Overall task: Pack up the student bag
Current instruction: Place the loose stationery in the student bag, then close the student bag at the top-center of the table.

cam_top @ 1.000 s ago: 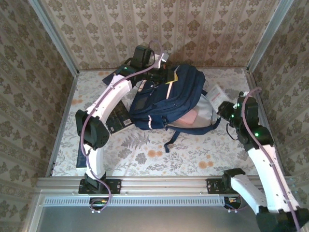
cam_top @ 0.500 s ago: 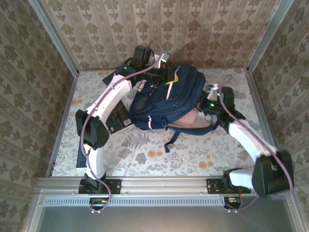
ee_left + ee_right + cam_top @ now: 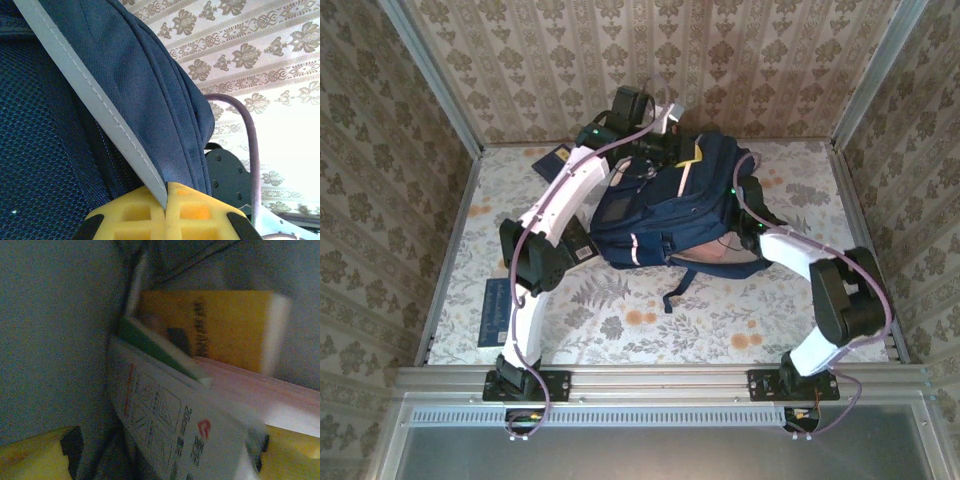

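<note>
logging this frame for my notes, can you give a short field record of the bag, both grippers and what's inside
bag: navy, lying on the table between the arms
left gripper: shut on the bag's pale trim
right gripper: inside the bag, white booklet between its fingers; grip unclear
inside bag: yellow book, green-edged book, white booklet
outside bag: blue book at the table's left edge

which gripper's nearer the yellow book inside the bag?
Right. The right gripper is inside the student bag, the yellow book just ahead of it. The left gripper is outside, clamped on the bag's pale trim.
</note>
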Robot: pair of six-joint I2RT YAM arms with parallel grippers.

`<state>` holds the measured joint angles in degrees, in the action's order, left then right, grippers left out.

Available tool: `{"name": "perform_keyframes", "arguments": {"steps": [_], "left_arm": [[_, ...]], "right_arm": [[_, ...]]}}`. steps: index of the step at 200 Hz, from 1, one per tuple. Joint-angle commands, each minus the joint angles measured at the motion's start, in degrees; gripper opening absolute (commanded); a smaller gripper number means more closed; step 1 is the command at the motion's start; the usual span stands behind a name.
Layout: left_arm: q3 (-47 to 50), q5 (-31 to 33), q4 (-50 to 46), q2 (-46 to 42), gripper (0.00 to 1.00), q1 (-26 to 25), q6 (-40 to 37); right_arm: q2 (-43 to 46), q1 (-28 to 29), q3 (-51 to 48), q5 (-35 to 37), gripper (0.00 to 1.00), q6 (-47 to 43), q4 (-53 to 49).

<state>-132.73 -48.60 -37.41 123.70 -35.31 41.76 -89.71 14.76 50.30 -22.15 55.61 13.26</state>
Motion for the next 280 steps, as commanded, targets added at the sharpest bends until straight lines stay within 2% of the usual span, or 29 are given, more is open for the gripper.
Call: {"name": "perform_keyframes", "arguments": {"steps": [1,27,56,70,84,108,118,136,147,166,189,212,228,242,260,280], "left_arm": [[-3.37,-4.68,6.1,-3.72,0.0,-0.81,-2.29],[-1.84,-4.06,7.0,-3.84,0.0,-1.29,-2.67],[-1.88,-1.55,5.16,-2.41,0.0,-3.9,-5.42],[-1.81,0.57,3.1,-0.89,0.0,-5.61,-7.16],[-1.66,2.02,1.19,0.91,0.0,-7.12,-8.03],[0.42,5.11,-0.5,1.97,0.03,-9.04,-9.74],[1.72,6.21,-0.65,1.83,0.09,-9.3,-9.68],[3.27,8.66,-2.1,0.19,0.36,-9.22,-10.5],[5.86,9.35,-2.02,-2.42,0.47,-8.49,-11.05],[15.72,11.34,1.06,-10.7,0.55,-4.85,-10.76],[31.22,18.99,2.54,-21.99,0.57,1.24,-11.05],[46.92,28.79,2.23,-32.71,0.63,9.96,-9.15],[56.55,31.37,3.22,-37.92,0.68,17.73,-6.98],[62.64,34.69,2.35,-39.92,0.71,23.65,-4.48],[65.72,36.3,-0.25,-38.63,0.73,29.85,-3.38],[69.41,34.36,1.3,-36.4,0.74,34.5,-2.44]], "right_arm": [[9.42,-0.73,-2.21,8.88,0.94,-7.09,-9.04],[20.29,-1.34,-5.23,17.65,0.96,-10.45,-22.13],[35.15,-1.44,-8.16,36.7,0.92,-7.86,-36.97],[42.42,-1.37,-9.61,43.31,0.88,-6.71,-40.83],[47.42,-1.4,-9.73,46.9,0.88,-5.92,-44.53],[50.71,-1.38,-8.91,47.75,0.87,-6.9,-49.26],[51.1,-1.31,-8.67,47.85,0.87,-7.39,-50.37],[51.39,-0.98,-8.23,47.57,0.88,-8.31,-51.34],[51.48,-0.48,-7.85,47.05,0.88,-9.38,-51.16],[51.3,1.23,-6.83,47.88,0.88,-11.65,-50.98],[50.27,4.87,-6.19,49.31,0.88,-14.61,-49.87],[46.32,10.05,-5.99,47.76,0.88,-17.71,-46.46],[41.88,15.3,-5.09,47.65,0.88,-19.67,-44.38],[37.3,19.77,-3.66,47.12,0.89,-21.53,-41.23],[30.18,25.77,-0.49,44.98,0.9,-24.42,-38.53],[19.89,29.68,5.39,38.01,0.9,-26.84,-35.86]]}}
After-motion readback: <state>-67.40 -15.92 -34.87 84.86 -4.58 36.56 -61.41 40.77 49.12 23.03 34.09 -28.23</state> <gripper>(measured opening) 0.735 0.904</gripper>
